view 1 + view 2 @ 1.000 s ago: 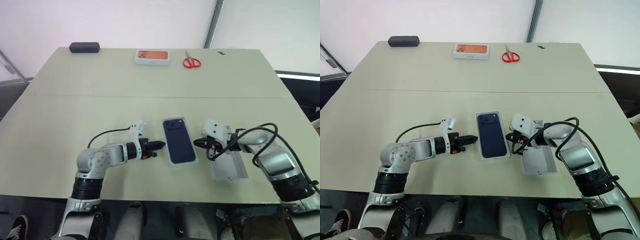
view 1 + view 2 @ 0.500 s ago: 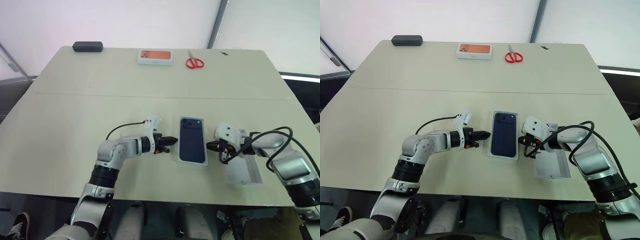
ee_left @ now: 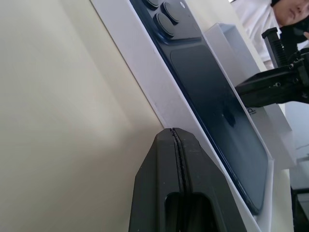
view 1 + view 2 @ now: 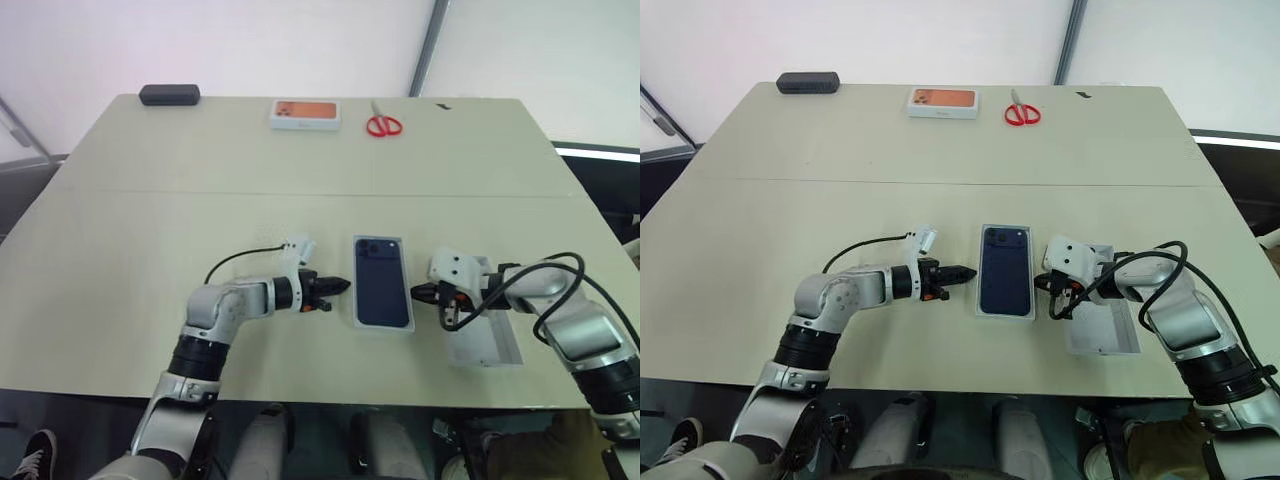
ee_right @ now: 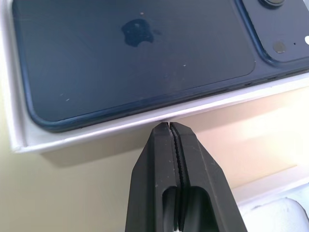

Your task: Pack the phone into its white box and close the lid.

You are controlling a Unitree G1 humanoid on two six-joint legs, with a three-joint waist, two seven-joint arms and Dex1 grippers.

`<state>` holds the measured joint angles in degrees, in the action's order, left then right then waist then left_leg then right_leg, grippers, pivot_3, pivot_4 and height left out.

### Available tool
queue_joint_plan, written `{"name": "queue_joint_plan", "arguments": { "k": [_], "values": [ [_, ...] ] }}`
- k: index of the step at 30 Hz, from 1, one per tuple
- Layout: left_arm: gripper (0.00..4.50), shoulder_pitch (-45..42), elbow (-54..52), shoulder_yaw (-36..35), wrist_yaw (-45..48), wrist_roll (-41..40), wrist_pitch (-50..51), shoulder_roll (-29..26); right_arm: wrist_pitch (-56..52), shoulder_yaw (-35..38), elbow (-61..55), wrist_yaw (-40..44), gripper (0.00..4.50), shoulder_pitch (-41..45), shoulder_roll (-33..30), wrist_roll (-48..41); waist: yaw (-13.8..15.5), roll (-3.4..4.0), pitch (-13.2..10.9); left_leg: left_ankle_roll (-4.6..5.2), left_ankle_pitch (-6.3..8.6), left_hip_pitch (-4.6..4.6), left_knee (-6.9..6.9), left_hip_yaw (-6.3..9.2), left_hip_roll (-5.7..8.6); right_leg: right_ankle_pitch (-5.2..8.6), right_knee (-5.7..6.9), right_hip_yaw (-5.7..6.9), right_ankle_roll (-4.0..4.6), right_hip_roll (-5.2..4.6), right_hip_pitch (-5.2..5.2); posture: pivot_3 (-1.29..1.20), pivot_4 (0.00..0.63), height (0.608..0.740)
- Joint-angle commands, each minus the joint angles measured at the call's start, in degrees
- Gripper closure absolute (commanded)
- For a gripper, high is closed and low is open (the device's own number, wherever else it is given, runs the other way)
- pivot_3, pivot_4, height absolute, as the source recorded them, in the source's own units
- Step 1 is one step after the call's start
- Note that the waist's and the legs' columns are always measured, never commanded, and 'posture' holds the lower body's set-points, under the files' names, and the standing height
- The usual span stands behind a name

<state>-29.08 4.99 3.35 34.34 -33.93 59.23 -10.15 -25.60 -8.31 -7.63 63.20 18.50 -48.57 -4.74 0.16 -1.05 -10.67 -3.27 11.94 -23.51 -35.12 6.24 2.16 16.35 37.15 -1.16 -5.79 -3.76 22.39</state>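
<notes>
Shiny phone, dull paper box, smooth table

The phone point(image 5: 140, 53) is showing a glossy dark blue back that looks like glass. The box point(image 5: 96, 133) around it is looking like smooth, matt white cardboard, and so is the lid point(image 4: 485, 340). The table point(image 4: 200, 220) is looking smooth and matt. The black fingers point(image 3: 181, 193) are looking like dull hard plastic. The scissors point(image 4: 383, 124) are showing shiny red handles.

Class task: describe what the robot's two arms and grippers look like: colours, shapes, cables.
Both arms are silver-grey rounded segments with black joint bands. A white block sits on each wrist, and a thin black cable loops from it. The left gripper and right gripper each end in two slim black tapered fingers; the left shows small orange-red marks.
</notes>
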Motion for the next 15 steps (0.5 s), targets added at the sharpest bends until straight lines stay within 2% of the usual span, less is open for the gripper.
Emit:
{"name": "queue_joint_plan", "arguments": {
  "k": [1, 8, 15],
  "values": [
    [4.50, -0.1, 0.2, -3.6, -1.4, -0.6, -0.7, -0.4, 0.2, 1.6, -0.9, -0.1, 4.48, 0.4, -1.4, -0.6, -0.1, 0.00, 0.0, 0.00, 0.00, 0.00, 0.00, 0.00, 0.00, 0.00, 0.00, 0.00, 0.00, 0.01, 0.00, 0.00, 0.150, 0.740],
    [4.50, 1.2, -4.9, -2.0, 0.4, 0.2, -3.6, -3.1, 1.5, 2.7, 0.4, 0.4, 4.48, -1.4, -4.3, -0.5, 0.2, 0.00, 0.0, 0.00, 0.00, -0.01, 0.00, 0.00, 0.00, 0.00, -0.01, -0.02, 0.00, -0.01, 0.01, 0.00, 0.150, 0.740],
    [4.50, 4.8, -13.6, -3.0, 7.5, -2.9, -5.5, -9.8, 0.6, 5.3, 0.9, 0.8, 4.48, -1.6, -5.3, -3.3, 0.2, 0.02, 0.0, 0.00, 0.00, -0.01, 0.00, 0.00, -0.03, 0.00, 0.00, -0.05, 0.02, -0.02, 0.02, 0.00, 0.150, 0.740]
  ]
}}
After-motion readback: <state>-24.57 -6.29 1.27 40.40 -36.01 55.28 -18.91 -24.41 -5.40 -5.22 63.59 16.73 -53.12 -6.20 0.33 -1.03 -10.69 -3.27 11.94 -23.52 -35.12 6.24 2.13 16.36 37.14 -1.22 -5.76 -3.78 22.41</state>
